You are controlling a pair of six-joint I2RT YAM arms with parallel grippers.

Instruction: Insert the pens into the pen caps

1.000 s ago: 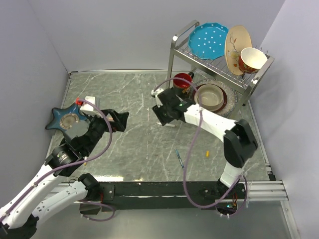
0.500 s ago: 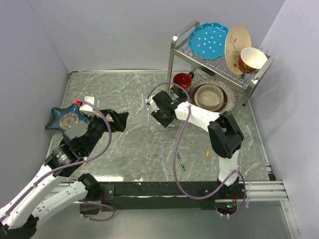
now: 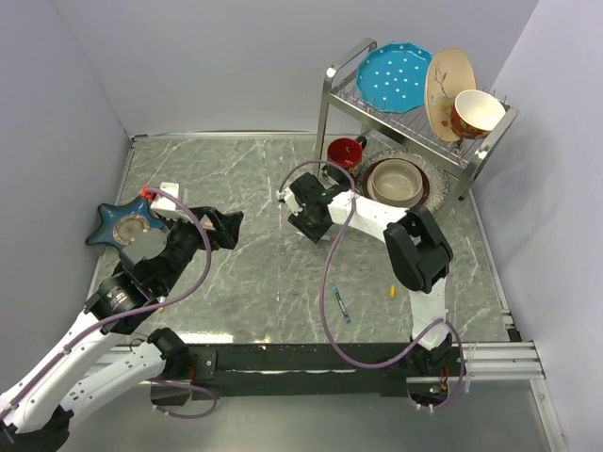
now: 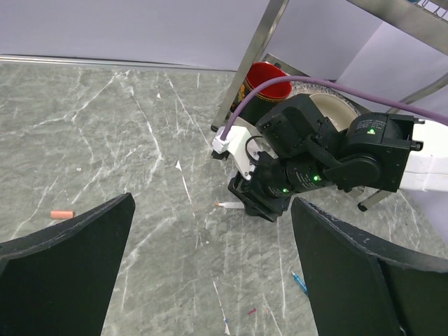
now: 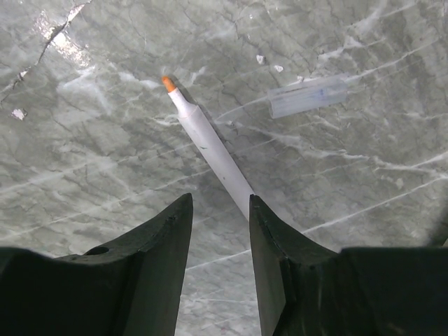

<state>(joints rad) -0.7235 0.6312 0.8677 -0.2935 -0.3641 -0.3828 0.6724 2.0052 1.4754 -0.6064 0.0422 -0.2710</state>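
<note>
A white pen (image 5: 210,150) with an orange tip lies on the marble table. My right gripper (image 5: 218,210) hangs low over its rear end, jaws apart, with the barrel running under the right finger (image 5: 269,238). In the left wrist view the same white pen (image 4: 229,205) pokes out from under the right gripper (image 4: 262,203). A blue pen (image 3: 339,303) lies near the front edge, with a yellow cap (image 3: 391,292) to its right. A red-orange cap (image 4: 61,213) lies apart at the left. My left gripper (image 4: 212,210) is wide open and holds nothing, hovering left of the middle.
A clear plastic tube (image 5: 308,96) lies beside the white pen. A dish rack (image 3: 415,104) with plates stands at the back right, with a red mug (image 3: 346,151) and a bowl (image 3: 400,182) below it. A blue star-shaped dish (image 3: 127,226) sits at the left.
The right arm's elbow has swung left and folded in, and its gripper has come down toward the white pen. The left arm has not moved.
</note>
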